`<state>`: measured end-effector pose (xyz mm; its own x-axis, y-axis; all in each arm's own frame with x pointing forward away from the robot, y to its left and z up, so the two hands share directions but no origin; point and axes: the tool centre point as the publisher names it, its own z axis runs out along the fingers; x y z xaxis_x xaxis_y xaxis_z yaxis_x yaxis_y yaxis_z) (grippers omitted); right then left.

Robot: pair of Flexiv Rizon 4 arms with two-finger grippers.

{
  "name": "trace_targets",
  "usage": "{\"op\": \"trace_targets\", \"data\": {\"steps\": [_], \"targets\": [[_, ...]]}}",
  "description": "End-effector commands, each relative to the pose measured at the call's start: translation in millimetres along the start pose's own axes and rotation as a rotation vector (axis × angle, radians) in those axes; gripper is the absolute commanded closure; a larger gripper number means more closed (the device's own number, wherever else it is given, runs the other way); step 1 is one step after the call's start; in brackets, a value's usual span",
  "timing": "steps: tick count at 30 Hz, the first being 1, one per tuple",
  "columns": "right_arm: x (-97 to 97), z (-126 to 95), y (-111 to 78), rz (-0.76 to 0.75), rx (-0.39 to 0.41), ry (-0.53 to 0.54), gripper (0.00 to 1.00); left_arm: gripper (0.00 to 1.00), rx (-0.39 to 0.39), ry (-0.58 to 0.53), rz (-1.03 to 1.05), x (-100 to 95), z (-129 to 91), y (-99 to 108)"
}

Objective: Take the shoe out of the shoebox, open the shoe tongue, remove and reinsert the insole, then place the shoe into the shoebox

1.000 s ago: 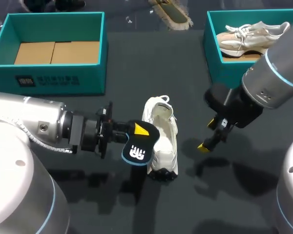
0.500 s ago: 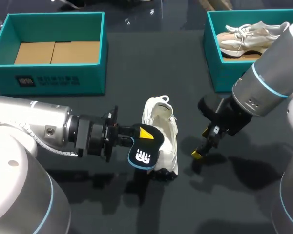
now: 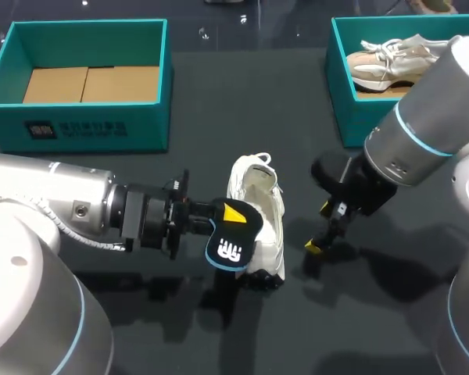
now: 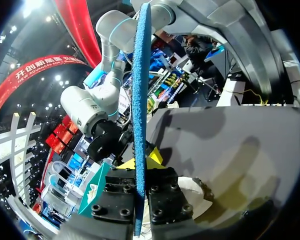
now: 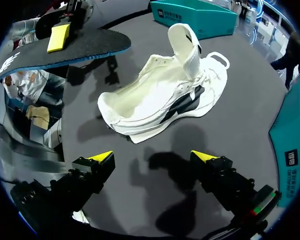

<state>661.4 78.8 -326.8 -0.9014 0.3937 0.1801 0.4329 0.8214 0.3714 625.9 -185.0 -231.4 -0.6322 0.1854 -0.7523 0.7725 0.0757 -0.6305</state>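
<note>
White lace-up sneaker (image 3: 258, 199) lies on my dark worktop (image 3: 219, 109), tongue raised. Just beside it, my left pincer (image 3: 223, 215) is clenched on the black foam insole (image 3: 228, 244). My right pincer (image 5: 154, 159) hangs spread apart near the sneaker's opposite side, gripping nothing.

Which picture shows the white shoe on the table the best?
The right wrist view: the whole white shoe lies ahead of the fingers, tongue up. The head view shows it from above, the insole hiding part. The left wrist view catches only a white sliver past the insole.
</note>
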Motion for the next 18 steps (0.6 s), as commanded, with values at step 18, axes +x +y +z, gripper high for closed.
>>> {"op": "trace_targets", "data": {"steps": [18], "targets": [[0.7, 27.2, 21.1, -0.196, 0.024, -0.047, 0.00, 1.00, 0.037, 0.014, -0.088, -7.9, 12.4, 15.9]]}}
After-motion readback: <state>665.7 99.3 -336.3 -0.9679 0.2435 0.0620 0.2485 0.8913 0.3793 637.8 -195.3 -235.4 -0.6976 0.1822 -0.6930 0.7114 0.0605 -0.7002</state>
